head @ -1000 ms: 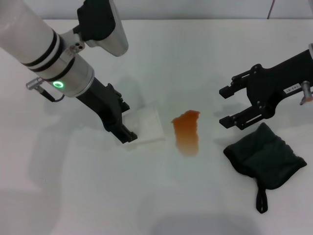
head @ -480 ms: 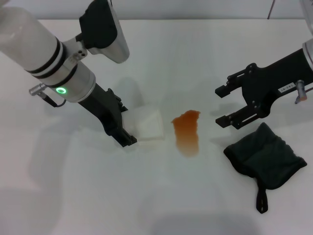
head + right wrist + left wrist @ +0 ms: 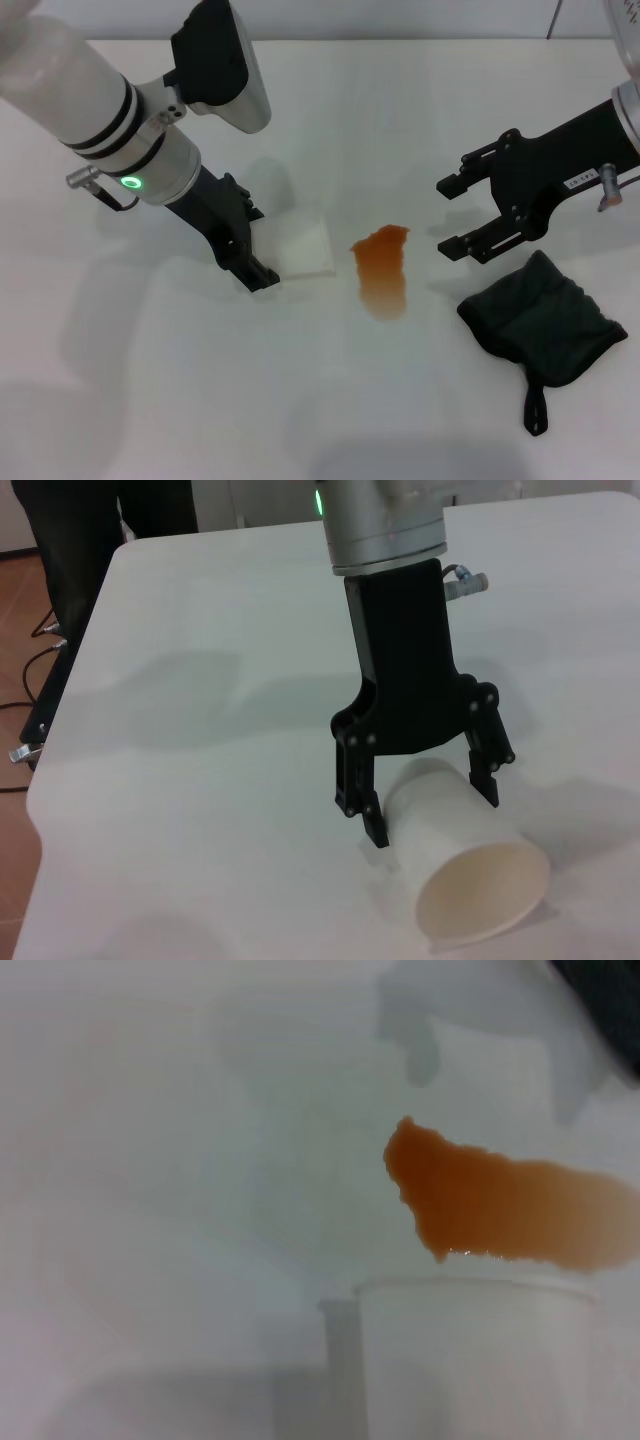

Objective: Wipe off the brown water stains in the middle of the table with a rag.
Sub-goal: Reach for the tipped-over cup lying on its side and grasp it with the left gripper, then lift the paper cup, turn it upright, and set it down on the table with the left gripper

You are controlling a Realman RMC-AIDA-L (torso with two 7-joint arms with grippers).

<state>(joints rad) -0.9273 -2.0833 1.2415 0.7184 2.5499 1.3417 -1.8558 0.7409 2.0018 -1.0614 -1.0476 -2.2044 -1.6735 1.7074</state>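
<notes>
White table (image 3: 400, 110): one stain (image 3: 383, 268), one rag (image 3: 543, 320), one cup (image 3: 300, 248) straddled by spread left tool (image 3: 262, 262); right tool (image 3: 449, 215) open, empty.

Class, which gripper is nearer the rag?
Right. The right gripper hangs open just above the rag; the left gripper is left of the stain, straddling the tipped cup.

Orange-brown stains (image 3: 381, 268), dark grey ribbed rag (image 3: 540, 320), white table (image 3: 330, 400).

Bare table (image 3: 400, 110) lies open all round the brown water stains (image 3: 382, 268); on its left a tipped white cup (image 3: 300, 248) sits close, straddled by the left gripper (image 3: 262, 250). The rag (image 3: 543, 318) lies uncovered, right gripper (image 3: 448, 216) spread just above.
</notes>
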